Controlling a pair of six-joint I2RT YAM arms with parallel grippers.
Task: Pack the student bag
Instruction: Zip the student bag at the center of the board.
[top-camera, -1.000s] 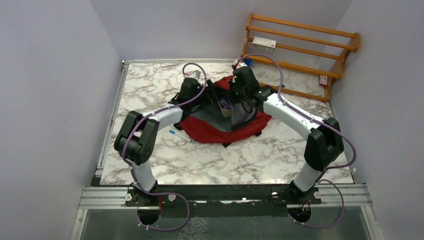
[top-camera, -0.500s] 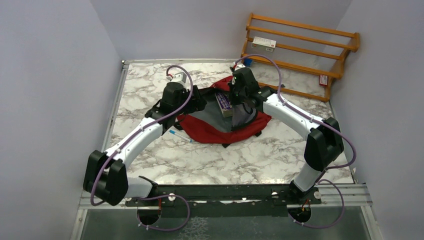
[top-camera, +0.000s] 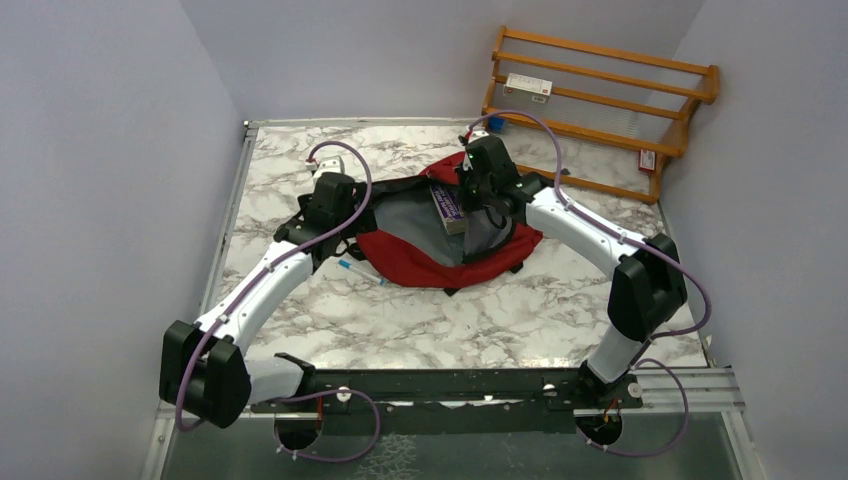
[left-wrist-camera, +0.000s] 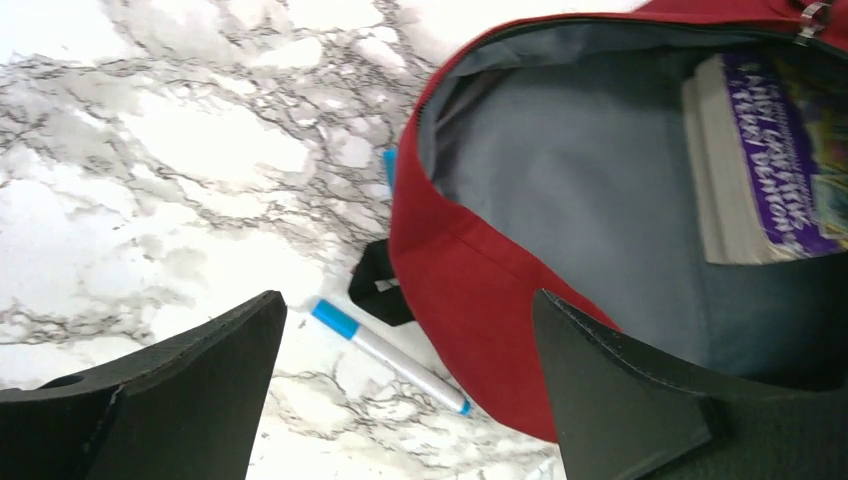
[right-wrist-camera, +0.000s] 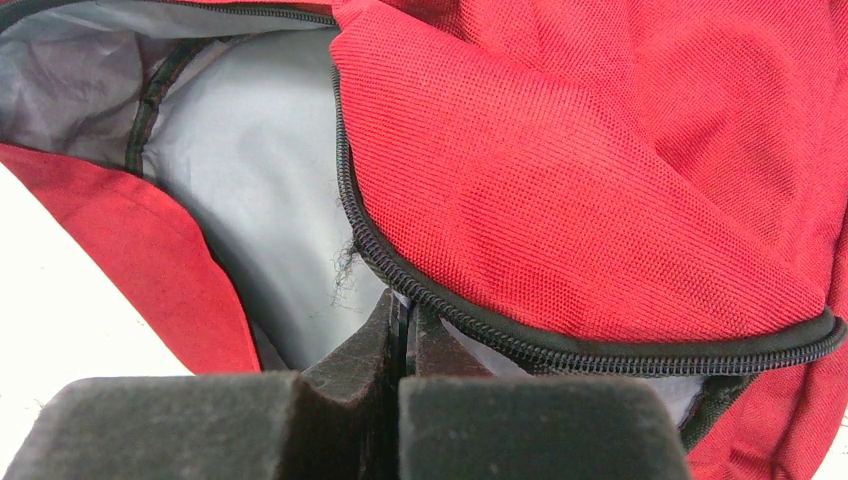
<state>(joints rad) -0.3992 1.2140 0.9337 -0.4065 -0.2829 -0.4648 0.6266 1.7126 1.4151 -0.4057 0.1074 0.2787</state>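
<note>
The student bag (top-camera: 420, 262) lies open in the middle of the table, dark red with grey lining (left-wrist-camera: 600, 190). A purple book (top-camera: 447, 208) rests inside it, also seen in the left wrist view as the book (left-wrist-camera: 770, 150). A white pen with a blue cap (left-wrist-camera: 385, 355) lies on the marble by the bag's left edge. My left gripper (left-wrist-camera: 408, 298) hangs open above the pen and the bag's rim, holding nothing. My right gripper (right-wrist-camera: 402, 300) is shut on the bag's opening edge just under the black zipper (right-wrist-camera: 600, 345), holding the flap (right-wrist-camera: 560, 180) up.
A wooden rack (top-camera: 600, 100) leans at the back right, with a small box (top-camera: 527, 88) on an upper bar and another (top-camera: 647, 160) lower down. Walls close in on the left, back and right. Black bag straps (left-wrist-camera: 378, 285) stick out near the pen.
My left arm has drawn back to the left, out of the bag's opening, its elbow dropping low. The book stays inside. The right gripper has kept its hold.
</note>
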